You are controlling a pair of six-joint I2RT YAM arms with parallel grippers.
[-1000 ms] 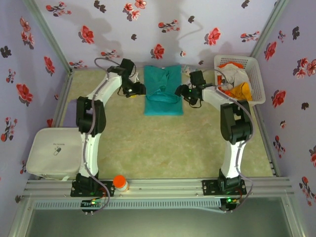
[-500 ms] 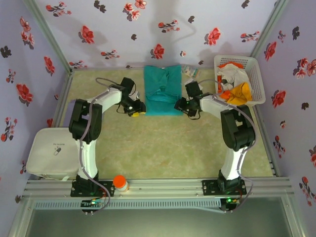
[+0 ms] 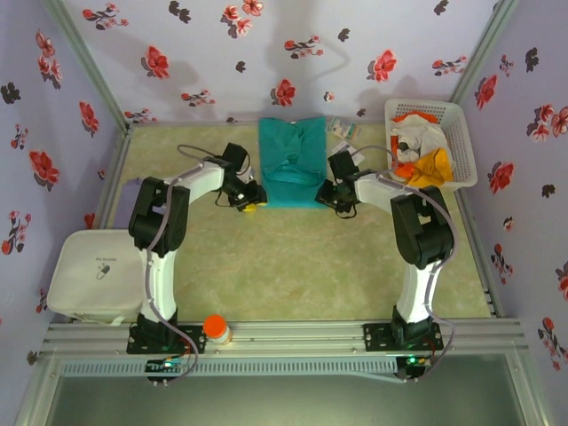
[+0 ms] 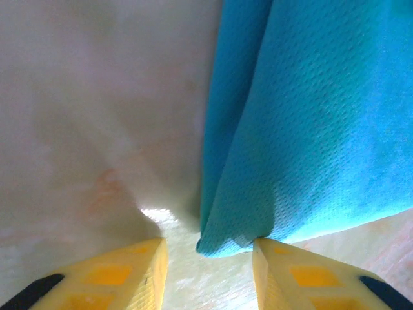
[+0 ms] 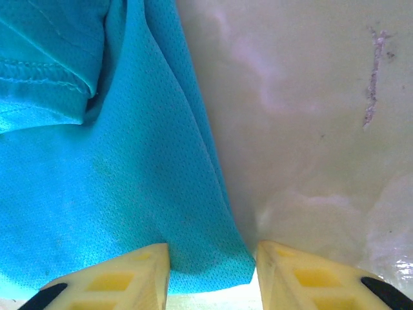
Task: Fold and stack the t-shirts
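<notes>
The teal t-shirt (image 3: 291, 161) is laid folded at 12 o'clock on the surface (image 3: 293, 266), close to the far wall, with its long edges running from far to near. Its two near corners are each met by an arm. The left pincer (image 3: 252, 202) is placed at the shirt's 7 o'clock corner and the right pincer (image 3: 329, 197) at its 5 o'clock corner, so the near hem is spanned between them.

In the left wrist view, the corner of the cloth is seen hanging down between the two yellow fingers (image 4: 122, 274). It is brushed by the finger at 5 o'clock, while a strip of bare surface is left beside the finger at 7 o'clock. The jaws are held apart at a middling gap and are not pressed onto the fabric.

In the right wrist view, the shirt's other near corner is framed by the yellow fingers (image 5: 122, 278). The cloth is spread from the 7 o'clock finger nearly across to the 5 o'clock one (a thin sliver of surface is left there). Here too the jaws are parted to a moderate width, and the fabric is straddled rather than pinched. A stitched hem is visible at 10 o'clock in that view.

At 2 o'clock on the surface a white lattice basket (image 3: 464, 146) is set well apart from the teal shirt, and an orange garment (image 3: 432, 165) and a white garment (image 3: 422, 137) are bundled inside it.
</notes>
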